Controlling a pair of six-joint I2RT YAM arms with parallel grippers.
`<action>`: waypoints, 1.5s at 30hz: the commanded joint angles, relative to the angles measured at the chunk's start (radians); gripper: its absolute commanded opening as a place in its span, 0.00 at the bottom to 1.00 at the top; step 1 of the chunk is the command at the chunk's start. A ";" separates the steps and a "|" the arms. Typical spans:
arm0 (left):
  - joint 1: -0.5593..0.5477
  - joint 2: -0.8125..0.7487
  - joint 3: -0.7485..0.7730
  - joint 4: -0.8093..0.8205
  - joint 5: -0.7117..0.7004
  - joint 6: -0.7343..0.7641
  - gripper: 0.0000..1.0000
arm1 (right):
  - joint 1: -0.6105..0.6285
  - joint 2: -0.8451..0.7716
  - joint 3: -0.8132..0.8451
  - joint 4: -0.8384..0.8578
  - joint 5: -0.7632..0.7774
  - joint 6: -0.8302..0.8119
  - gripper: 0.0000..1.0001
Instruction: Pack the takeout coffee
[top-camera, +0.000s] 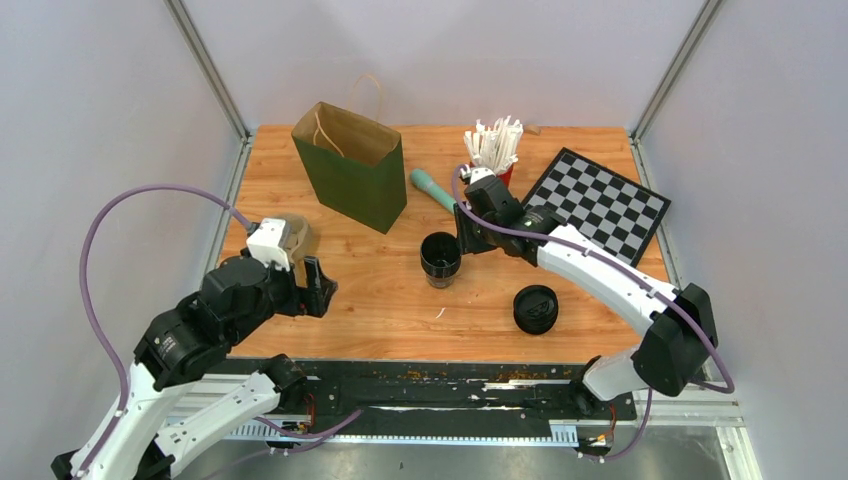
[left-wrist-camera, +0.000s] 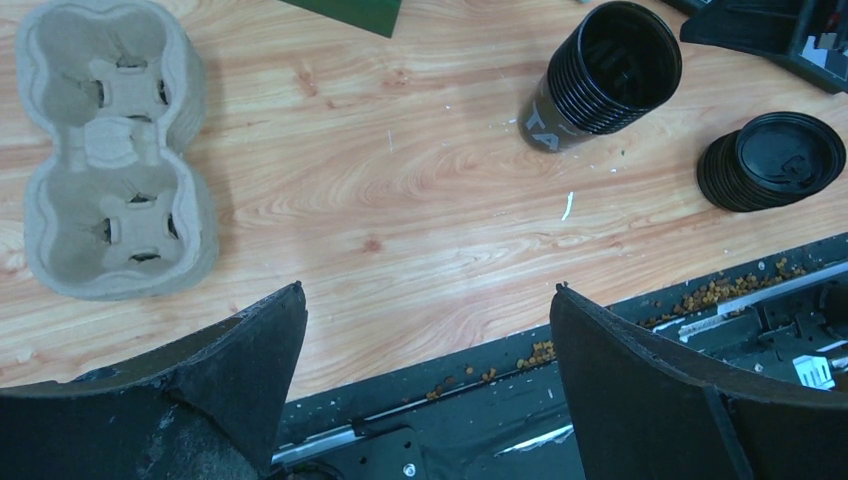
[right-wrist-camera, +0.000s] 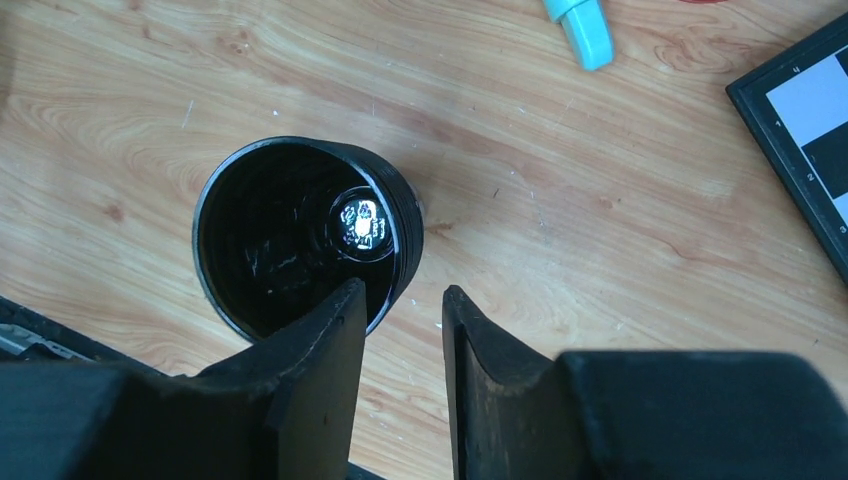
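Black stacked cups (right-wrist-camera: 280, 240) stand upright at eleven o'clock from our right pincer (right-wrist-camera: 403, 292), jaws close-set astride the near rim; whether they pinch it, we cannot tell.

The worktop (top-camera: 380, 290) is light wood with a smooth, faintly shiny grain. The stacked cups (right-wrist-camera: 300, 235) are glossy black, with ribbed rims that catch the light. The lids (left-wrist-camera: 770, 160) look like black plastic with a duller sheen. The carrier (left-wrist-camera: 110, 150) is moulded grey-beige pulp, rough and matt. The bag (top-camera: 350, 165) is matt paper, green outside and brown inside. The teal stick (right-wrist-camera: 585, 30) looks like smooth plastic. The left pincer (left-wrist-camera: 427, 298) has dull black, grainy, scuffed fingers (left-wrist-camera: 230, 370).
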 joint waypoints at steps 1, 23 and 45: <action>-0.003 0.017 -0.003 0.028 0.012 -0.018 0.98 | -0.002 0.029 0.042 0.059 0.020 -0.034 0.33; -0.004 0.046 -0.025 0.056 0.027 -0.041 0.95 | -0.021 0.076 0.049 0.062 0.072 -0.058 0.00; -0.004 0.062 -0.031 0.071 0.059 -0.052 0.93 | -0.131 -0.018 0.094 0.019 -0.081 -0.062 0.00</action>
